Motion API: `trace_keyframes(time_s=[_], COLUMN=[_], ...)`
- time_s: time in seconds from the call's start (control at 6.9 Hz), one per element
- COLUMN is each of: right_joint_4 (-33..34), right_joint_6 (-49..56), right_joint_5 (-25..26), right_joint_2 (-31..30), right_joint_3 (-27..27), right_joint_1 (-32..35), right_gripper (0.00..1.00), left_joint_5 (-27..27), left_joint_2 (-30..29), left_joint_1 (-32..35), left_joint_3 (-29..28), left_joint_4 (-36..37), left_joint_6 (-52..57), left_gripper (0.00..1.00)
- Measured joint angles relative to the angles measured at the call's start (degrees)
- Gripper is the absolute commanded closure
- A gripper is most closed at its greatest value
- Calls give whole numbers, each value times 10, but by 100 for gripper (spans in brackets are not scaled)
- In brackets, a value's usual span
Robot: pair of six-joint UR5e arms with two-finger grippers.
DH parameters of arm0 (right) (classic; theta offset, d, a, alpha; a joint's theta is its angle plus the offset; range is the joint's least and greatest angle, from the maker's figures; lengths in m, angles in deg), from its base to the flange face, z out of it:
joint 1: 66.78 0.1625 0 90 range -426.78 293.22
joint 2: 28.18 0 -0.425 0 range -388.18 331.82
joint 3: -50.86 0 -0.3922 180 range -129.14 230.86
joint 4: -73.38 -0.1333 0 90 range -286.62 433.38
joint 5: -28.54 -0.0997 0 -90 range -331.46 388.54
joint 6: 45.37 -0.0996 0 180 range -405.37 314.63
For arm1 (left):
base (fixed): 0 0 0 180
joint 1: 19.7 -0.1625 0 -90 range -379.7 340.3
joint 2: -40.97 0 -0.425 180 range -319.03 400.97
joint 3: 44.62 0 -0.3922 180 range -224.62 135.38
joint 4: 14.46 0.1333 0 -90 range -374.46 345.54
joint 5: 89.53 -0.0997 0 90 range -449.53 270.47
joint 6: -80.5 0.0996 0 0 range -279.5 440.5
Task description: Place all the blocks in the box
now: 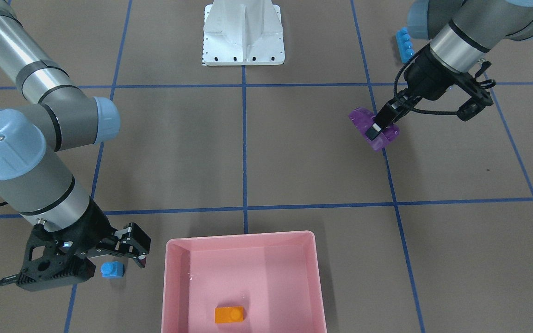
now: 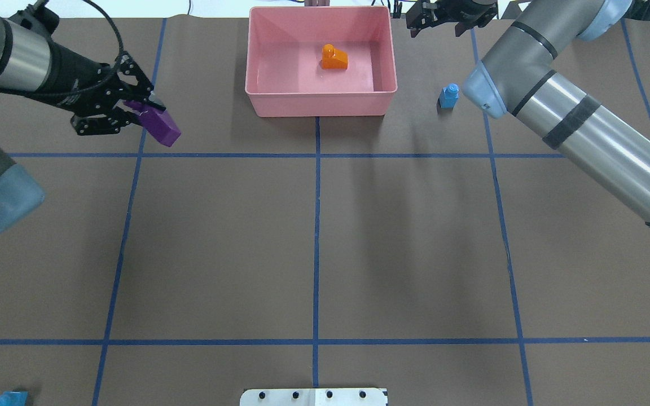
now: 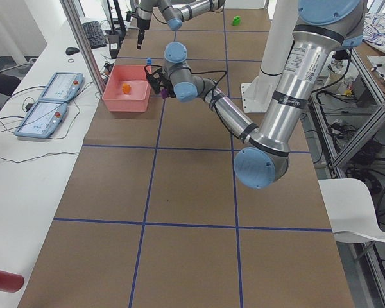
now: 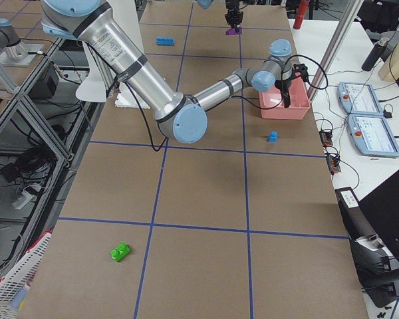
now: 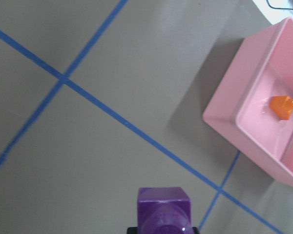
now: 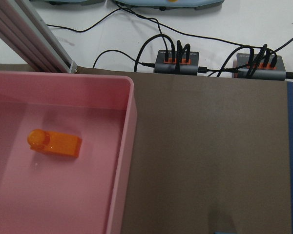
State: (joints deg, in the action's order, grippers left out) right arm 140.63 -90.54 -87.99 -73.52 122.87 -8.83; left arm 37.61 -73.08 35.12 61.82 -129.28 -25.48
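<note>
From across the table, the left claw (image 1: 378,126) pinched the purple block (image 1: 362,119), tilted, probably to carry it to the pink box (image 1: 241,237) at the middle of the near edge. The right claw (image 1: 112,263) hung spread by the small blue block (image 1: 111,270), above it, I think. From overhead, the orange block (image 2: 334,58) lay inside the box, and I saw nothing between it and the purple block. From the right end, the green block (image 4: 120,252) and long blue block (image 4: 164,41) sat on the robot's side of the table.

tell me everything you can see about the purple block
The purple block is a glossy plastic studded brick, slightly see-through at its edges. It sits tilted, clamped in the left gripper, with one black finger across its upper face. It seems lifted off the brown table, well away from the pink box and not in it.
</note>
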Motion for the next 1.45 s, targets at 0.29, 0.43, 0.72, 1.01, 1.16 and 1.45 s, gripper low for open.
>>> trace_keyframes(time_s=[0.29,0.43,0.72,1.01,1.16,1.45], right_joint_4=[-42,-88,-124,-142,-181,-235], right_joint_6=[50,58,63,67,67,67], right_joint_5=[2,4,12,48,60,69], right_joint_2=[-37,-60,-79,-80,-81,-81], right_joint_3=[4,1,-7,-28,-56,-97], right_joint_1=[2,1,-4,-24,-31,-36], right_gripper=[1,1,1,1,1,1], left_joint_5=[-35,-70,-123,-189,-220,-261], left_joint_2=[-107,-155,-243,-318,-347,-372], left_joint_1=[-15,-28,-49,-70,-79,-90], left_joint_3=[-95,-142,-244,-367,-422,-487], left_joint_4=[-3,-8,-23,-63,-87,-119], left_joint_6=[-58,-71,-79,-79,-79,-78], left_gripper=[100,100,100,100,100,100])
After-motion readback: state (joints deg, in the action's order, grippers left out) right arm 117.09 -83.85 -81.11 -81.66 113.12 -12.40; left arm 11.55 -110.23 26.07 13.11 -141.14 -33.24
